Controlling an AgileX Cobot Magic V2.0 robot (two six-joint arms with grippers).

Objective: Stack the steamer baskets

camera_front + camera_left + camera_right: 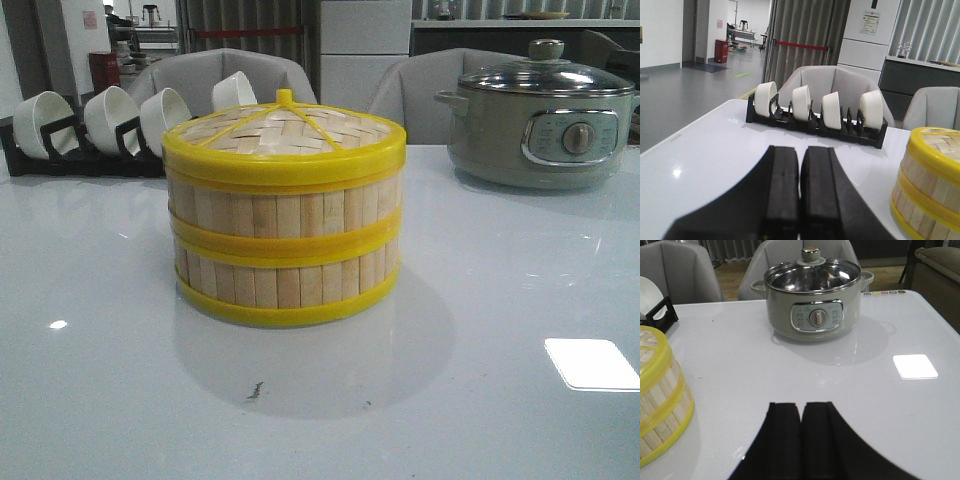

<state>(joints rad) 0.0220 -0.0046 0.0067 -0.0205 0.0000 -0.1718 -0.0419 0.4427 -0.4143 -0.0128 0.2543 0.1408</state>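
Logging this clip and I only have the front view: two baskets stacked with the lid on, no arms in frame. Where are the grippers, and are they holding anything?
Observer: The left gripper is shut with nothing between its fingers, away from the steamer baskets.
Operator: And the right one?
Observer: The right gripper is shut too, over bare table, facing the electric pot.
Operator: From either wrist view, is the stack seated square?
Observer: Both wrist views show the yellow rims meeting evenly on the side they catch; the rest is cut off by the frame.
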